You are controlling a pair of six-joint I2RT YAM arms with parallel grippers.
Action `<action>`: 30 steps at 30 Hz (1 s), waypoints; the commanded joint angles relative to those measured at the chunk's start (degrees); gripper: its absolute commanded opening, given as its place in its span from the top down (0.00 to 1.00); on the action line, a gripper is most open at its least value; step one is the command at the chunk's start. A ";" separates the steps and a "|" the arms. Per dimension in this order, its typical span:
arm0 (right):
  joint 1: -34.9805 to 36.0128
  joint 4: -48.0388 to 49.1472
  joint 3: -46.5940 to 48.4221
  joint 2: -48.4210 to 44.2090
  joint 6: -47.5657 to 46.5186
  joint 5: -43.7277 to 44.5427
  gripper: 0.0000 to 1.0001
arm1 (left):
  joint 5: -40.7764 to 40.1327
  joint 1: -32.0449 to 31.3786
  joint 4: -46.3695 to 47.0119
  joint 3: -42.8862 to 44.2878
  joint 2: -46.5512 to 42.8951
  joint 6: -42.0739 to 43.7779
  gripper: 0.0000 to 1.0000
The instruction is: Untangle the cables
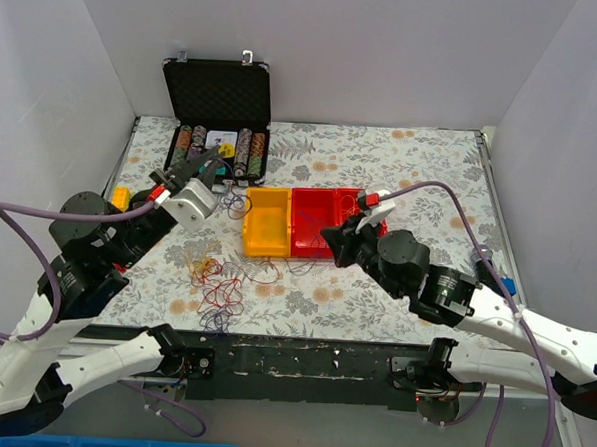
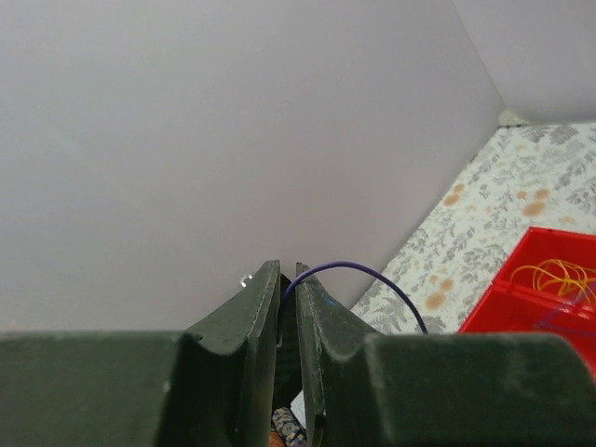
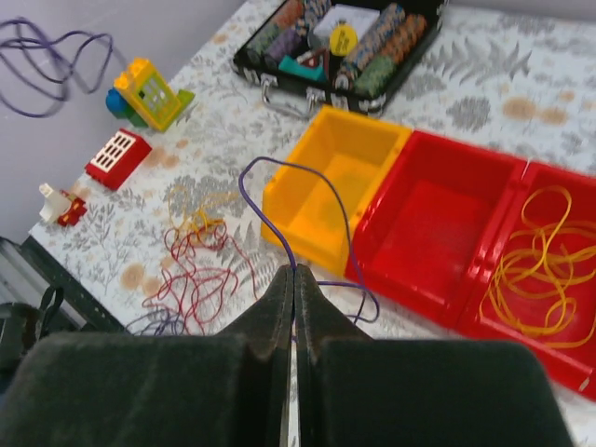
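The cables [image 1: 218,284] lie as a loose tangle of thin red, orange, yellow and purple loops on the floral cloth near the front left; they also show in the right wrist view [image 3: 198,276]. My left gripper [image 1: 207,167] is raised near the chip case, shut on a thin purple cable [image 2: 358,268] that arcs out of its fingertips [image 2: 289,276]. My right gripper [image 1: 330,235] hovers by the trays' front edge, shut on a purple cable [image 3: 279,200] that loops over the orange tray. Yellow loops [image 3: 543,265] lie in a red compartment.
An orange tray [image 1: 266,222] and a red tray [image 1: 324,221] sit side by side mid-table. An open black case of poker chips [image 1: 219,119] stands at the back left. Toy bricks [image 3: 149,91] and a red brick [image 3: 118,156] lie at the left edge. White walls surround the table.
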 commanded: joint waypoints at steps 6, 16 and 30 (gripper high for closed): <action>-2.62 8.15 15.65 13.21 -16.02 1.18 0.99 | 5.96 0.09 -9.86 -4.39 -3.44 -0.47 0.88; -11.32 9.13 24.89 23.67 -18.67 -5.50 0.99 | 5.79 0.18 -10.30 -6.41 -5.72 0.59 0.89; -15.72 10.72 24.10 30.97 -16.65 -9.19 0.99 | 6.23 0.09 -10.92 -6.94 -6.43 1.11 0.89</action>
